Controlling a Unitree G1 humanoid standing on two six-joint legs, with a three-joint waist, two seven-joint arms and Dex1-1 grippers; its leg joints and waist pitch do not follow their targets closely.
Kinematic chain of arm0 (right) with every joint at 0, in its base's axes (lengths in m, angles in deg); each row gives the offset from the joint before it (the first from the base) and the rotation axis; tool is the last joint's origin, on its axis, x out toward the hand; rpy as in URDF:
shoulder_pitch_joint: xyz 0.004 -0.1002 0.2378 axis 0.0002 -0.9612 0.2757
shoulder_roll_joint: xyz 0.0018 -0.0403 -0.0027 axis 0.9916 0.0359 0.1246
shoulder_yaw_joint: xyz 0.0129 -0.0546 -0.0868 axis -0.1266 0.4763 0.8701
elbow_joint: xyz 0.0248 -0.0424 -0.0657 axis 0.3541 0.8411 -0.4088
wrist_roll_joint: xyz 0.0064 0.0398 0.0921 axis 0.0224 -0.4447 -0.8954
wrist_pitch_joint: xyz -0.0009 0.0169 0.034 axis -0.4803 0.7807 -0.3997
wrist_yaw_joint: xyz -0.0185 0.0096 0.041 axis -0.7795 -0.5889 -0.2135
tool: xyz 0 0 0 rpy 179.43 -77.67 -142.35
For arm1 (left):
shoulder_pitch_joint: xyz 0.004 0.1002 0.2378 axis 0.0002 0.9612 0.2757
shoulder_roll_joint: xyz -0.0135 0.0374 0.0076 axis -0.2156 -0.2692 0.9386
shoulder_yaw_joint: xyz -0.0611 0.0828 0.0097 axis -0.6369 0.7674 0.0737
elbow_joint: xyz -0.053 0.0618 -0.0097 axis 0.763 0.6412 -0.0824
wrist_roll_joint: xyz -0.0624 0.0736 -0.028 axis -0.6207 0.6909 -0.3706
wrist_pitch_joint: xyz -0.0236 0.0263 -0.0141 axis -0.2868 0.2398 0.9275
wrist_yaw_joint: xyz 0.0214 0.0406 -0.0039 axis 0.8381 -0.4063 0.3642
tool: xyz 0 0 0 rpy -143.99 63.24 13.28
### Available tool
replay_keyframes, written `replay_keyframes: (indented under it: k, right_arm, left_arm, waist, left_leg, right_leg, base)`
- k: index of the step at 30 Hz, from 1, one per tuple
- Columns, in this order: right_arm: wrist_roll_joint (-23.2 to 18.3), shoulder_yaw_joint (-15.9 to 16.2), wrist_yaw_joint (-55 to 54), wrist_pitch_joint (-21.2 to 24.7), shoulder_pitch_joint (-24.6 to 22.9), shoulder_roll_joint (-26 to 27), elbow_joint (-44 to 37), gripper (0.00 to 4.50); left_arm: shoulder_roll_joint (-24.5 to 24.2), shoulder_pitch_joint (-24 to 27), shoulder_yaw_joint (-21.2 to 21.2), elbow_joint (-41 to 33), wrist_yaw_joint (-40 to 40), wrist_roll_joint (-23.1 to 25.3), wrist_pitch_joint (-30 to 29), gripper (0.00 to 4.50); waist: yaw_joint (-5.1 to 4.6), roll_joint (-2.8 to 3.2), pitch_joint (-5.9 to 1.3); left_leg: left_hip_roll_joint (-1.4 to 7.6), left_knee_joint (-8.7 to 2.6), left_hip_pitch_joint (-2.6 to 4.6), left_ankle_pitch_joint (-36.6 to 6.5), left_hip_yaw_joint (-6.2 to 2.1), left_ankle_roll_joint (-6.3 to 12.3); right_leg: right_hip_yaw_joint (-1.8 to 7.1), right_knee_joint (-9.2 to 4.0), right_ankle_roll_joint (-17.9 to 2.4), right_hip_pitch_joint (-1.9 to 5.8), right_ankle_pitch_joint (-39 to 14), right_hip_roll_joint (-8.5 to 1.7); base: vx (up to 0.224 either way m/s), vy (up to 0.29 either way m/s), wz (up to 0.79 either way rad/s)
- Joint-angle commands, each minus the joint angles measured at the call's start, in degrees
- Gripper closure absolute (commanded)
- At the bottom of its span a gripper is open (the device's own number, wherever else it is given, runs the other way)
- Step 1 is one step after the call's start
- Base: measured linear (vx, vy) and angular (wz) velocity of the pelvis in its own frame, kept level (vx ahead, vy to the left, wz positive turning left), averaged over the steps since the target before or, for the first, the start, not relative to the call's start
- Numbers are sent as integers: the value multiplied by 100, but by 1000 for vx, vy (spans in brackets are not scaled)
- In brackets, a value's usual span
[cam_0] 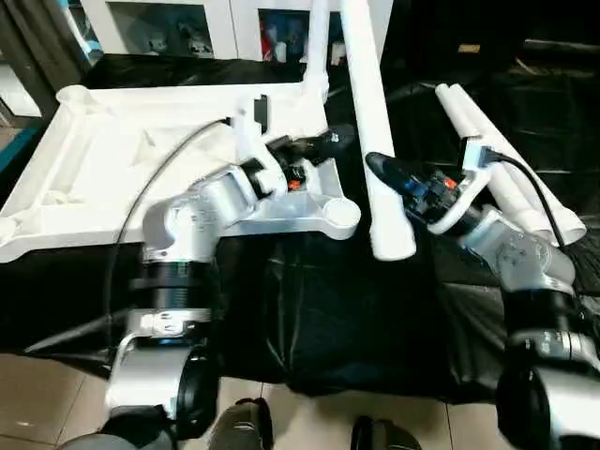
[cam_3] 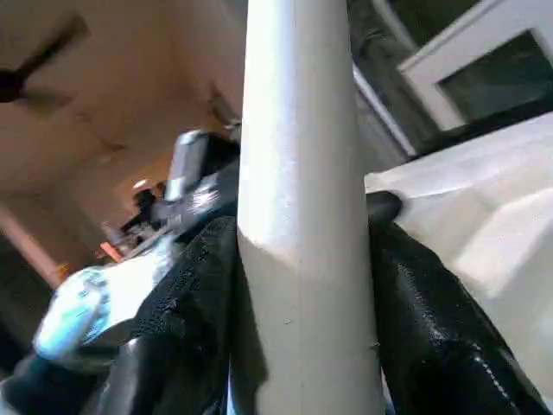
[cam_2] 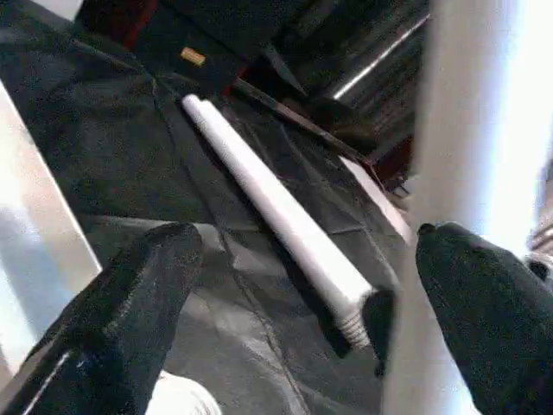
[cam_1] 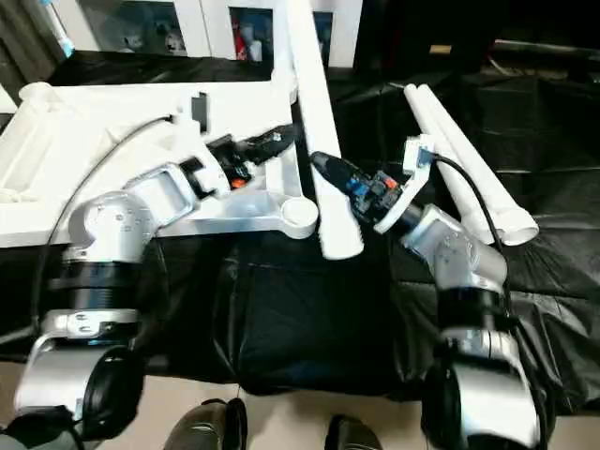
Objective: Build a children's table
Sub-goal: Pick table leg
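1. While the right hand [cam_0: 380, 169] grips a white leg [cam_0: 375, 122] between its two black fingers, the step in hand looks like fitting that leg to the upturned table top [cam_0: 141, 159].
2. That top lies ribbed side up on the black-draped bench [cam_0: 319, 309]; one leg [cam_0: 317, 47] already stands upright at its far corner, and two spare legs [cam_0: 511, 169] lie together on the cloth beside the right arm.
3. The held leg slants over the bench, its lower end just beside the near corner socket [cam_0: 339, 216].
4. The left hand [cam_0: 309, 150] hovers over the top's near-right part, fingers spread wide and empty, close to the held leg.
5. Next, I judge, the leg's end must be tipped upright and lined up over the socket, then pressed in.
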Motion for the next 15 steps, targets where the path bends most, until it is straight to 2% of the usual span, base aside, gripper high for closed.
replay_keyframes:
  k: [1, 3, 6, 7, 8, 9, 11, 15]
  right_arm:
    - [-77, 113, 105, 141, -144, 4, -362, 269]
    - [-12, 285, 21, 150, -295, 23, -582, 269]
    - [-52, 422, -65, 216, -420, 21, -829, 269]
    - [-52, 465, -98, 214, -441, 44, -889, 269]
    - [-52, 467, -99, 214, -442, 45, -892, 269]
    - [-54, 504, -162, 217, -461, 81, -965, 269]
    - [-24, 489, -357, 234, -476, 178, -1102, 269]
    - [-54, 444, -506, 230, -472, 202, -1171, 269]
  left_arm:
    - [124, -165, -90, -55, -34, -322, -138, 0]
    - [240, -198, -155, -258, 67, -648, -342, 0]
    - [269, -200, -133, -337, 131, -783, -460, 0]
    - [278, -171, -105, -380, 184, -830, -517, 0]
    - [278, -170, -104, -382, 186, -832, -520, 18]
    - [295, -141, -94, -413, 214, -865, -555, 29]
    - [326, -53, -106, -528, 319, -1009, -691, 39]
    - [341, 28, -182, -572, 248, -1143, -763, 88]
  waist:
    - [22, -99, -697]
    - [23, -107, -695]
    - [20, -112, -702]
    - [42, -23, -722]
    - [29, -55, -716]
    - [29, -38, -727]
    - [27, -40, -735]
    - [24, -48, -732]
  left_leg:
    - [324, -456, 246, -1049, -222, 290]
    - [316, -452, 249, -1036, -216, 255]
    - [307, -445, 236, -939, -217, 328]
    - [302, -428, 234, -874, -229, 346]
    - [299, -435, 233, -859, -215, 362]
    - [298, -434, 236, -827, -219, 375]
    - [302, -430, 230, -793, -222, 391]
    - [298, -431, 226, -760, -214, 410]
  right_leg:
    - [228, -476, -1214, 348, -1567, -412]
    - [236, -475, -1244, 335, -1499, -423]
    - [241, -469, -1244, 334, -1383, -424]
    - [238, -453, -1249, 338, -1333, -429]
    - [237, -478, -1229, 330, -1301, -415]
    - [232, -464, -1256, 336, -1188, -405]
    - [230, -447, -1305, 342, -1087, -411]
    - [224, -450, -1350, 349, -1048, -406]
  base:
    - [0, 0, 0]
    - [0, 0, 0]
    - [0, 0, 0]
    - [0, 0, 0]
    - [0, 0, 0]
    - [0, 0, 0]
    - [0, 0, 0]
    - [0, 0, 0]
